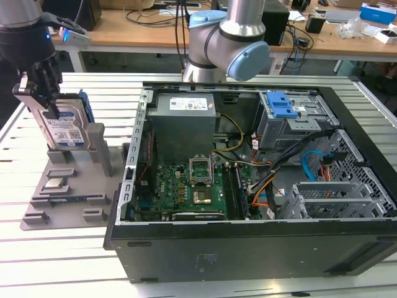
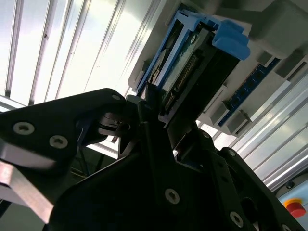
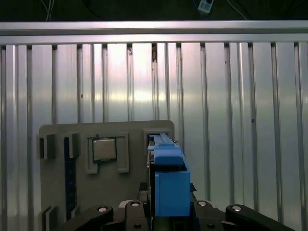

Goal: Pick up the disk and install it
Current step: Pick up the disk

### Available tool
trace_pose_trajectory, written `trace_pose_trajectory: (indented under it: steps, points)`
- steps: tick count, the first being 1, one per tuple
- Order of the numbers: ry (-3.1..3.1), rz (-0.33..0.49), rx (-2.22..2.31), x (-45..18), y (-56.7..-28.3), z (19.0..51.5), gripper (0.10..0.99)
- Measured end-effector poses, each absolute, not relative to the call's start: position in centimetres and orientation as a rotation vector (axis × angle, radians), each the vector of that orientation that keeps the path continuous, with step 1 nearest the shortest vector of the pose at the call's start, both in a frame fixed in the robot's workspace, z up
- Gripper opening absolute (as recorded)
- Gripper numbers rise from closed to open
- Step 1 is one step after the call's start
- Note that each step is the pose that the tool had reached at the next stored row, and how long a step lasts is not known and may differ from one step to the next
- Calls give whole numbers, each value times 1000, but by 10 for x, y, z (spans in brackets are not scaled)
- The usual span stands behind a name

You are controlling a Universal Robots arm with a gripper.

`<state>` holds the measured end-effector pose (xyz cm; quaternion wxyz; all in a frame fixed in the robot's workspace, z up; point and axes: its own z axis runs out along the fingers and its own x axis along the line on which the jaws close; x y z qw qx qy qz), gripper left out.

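Now clenching gripper (image 1: 44,99) on disk (image 1: 65,130), pinching across blue bracket (image 3: 171,187), holding upright at grey holder (image 1: 37,211), likely for stopping tipping or jamming in slot.

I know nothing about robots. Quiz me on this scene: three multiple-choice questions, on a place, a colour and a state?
1. Where is the disk?
A) flat on the motherboard
B) upright at the grey holder tray, on the exterior view's left of the computer case
C) on the wooden desk

2. What colour is the bracket around the disk?
A) red
B) yellow
C) blue

3. The computer case is:
A) open, boards and cables showing
B) closed up
C) wrapped in plastic

Answers:
1 B: it stands on edge there.
2 C: blue shows in both wrist views.
3 A: its inside shows in the exterior view.
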<state>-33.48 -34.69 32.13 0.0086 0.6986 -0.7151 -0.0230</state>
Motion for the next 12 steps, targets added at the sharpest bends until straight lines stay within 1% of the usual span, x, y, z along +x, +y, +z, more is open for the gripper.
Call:
trace_pose_trajectory:
  steps: [12]
  points:
    - [-2234, -72, 2183, -335, -346, 334, 365]
